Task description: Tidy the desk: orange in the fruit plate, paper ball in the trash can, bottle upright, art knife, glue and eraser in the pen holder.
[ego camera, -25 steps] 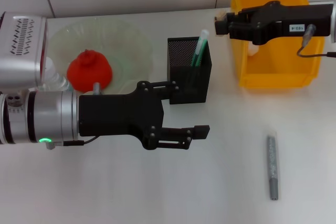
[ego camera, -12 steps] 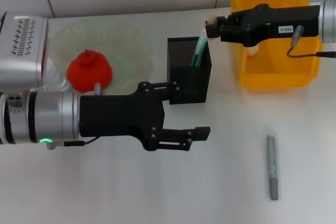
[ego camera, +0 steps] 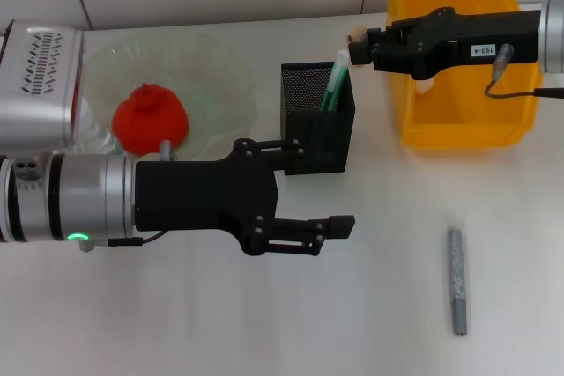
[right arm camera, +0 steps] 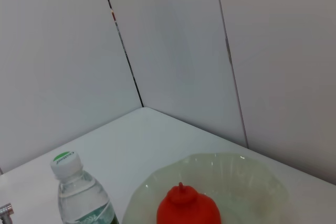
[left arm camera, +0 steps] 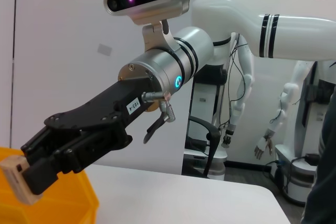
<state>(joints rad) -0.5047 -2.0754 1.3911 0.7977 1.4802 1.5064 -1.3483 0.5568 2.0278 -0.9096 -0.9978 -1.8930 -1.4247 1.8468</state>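
White worktop (ego camera: 379, 305) under a pale panelled wall. Eraser (ego camera: 356, 38) pinched in the right tool (ego camera: 359, 45), just above and right of the black mesh pen holder (ego camera: 317, 118); green glue stick (ego camera: 335, 82) upright inside it; art knife (ego camera: 456, 280) lying well right of and nearer than it. Left tool (ego camera: 317, 184) spread open, empty, just in front of the pen holder; orange (ego camera: 151, 117) in the fruit plate (ego camera: 211, 68) to its left, yellow trash can (ego camera: 458, 50) to its right.

The white desk (ego camera: 370, 305) carries a black mesh pen holder (ego camera: 318, 121) near its middle. Left of the holder sits a clear fruit plate (ego camera: 211, 77); beside the plate, at the desk's left edge, a water bottle (right arm camera: 79, 192) stands upright. Right of the holder stands a yellow bin (ego camera: 458, 121). A grey art knife (ego camera: 456, 281) lies well in front of the bin.
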